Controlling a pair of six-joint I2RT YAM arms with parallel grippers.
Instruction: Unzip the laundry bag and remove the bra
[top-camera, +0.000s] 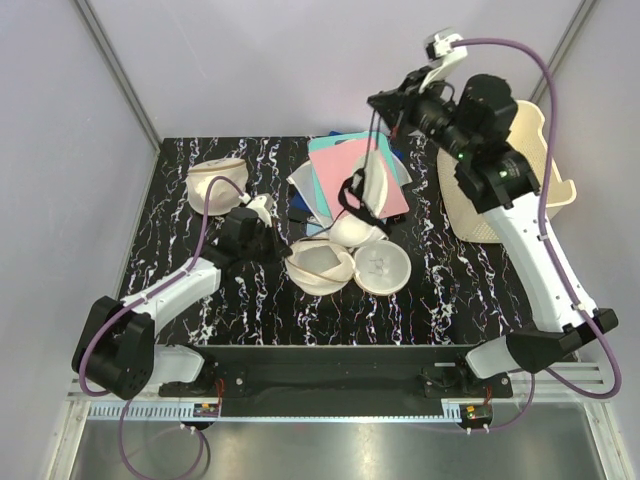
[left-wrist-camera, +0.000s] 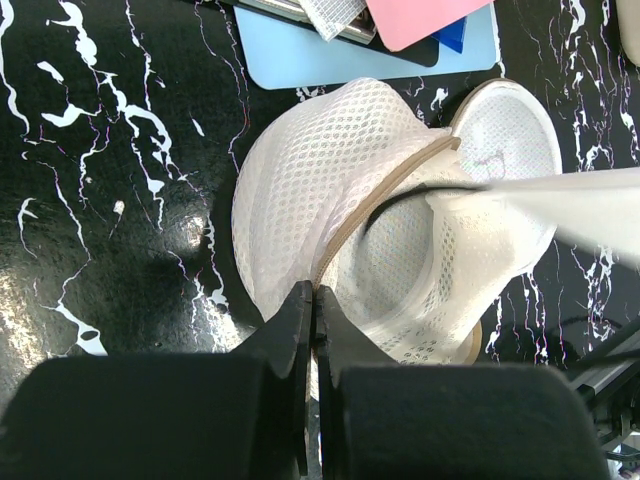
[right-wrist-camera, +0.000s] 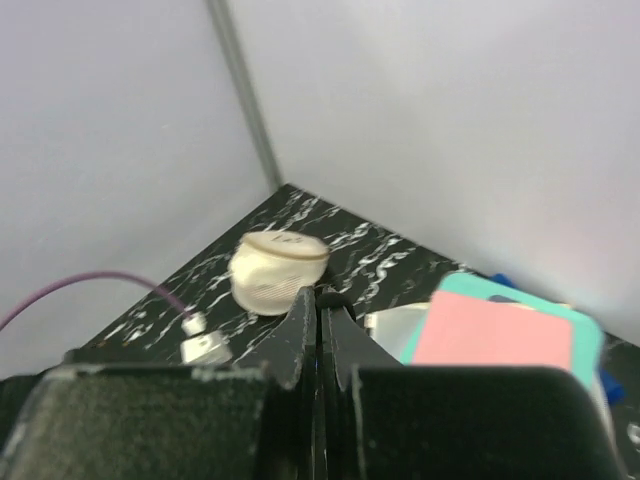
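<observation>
Removing bra (top-camera: 370, 190) from unzipped bag (top-camera: 318, 262). Holding bag rim in shut left jaws, bra strap in shut right jaws above bag. Next: lift higher, freeing cups.

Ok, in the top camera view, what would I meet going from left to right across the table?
A closed round cream mesh pouch → opened cream mesh laundry bag → cream perforated plastic basket.

Desk (top-camera: 440, 290): black, veined with white like marble.
Second pouch (top-camera: 216, 181): round, cream, standing alone near the far left corner.
Sheets (top-camera: 335, 175): pink, teal and pale blue, overlapping at the far middle.
Basket (top-camera: 560, 165): cream plastic, far right edge.
</observation>
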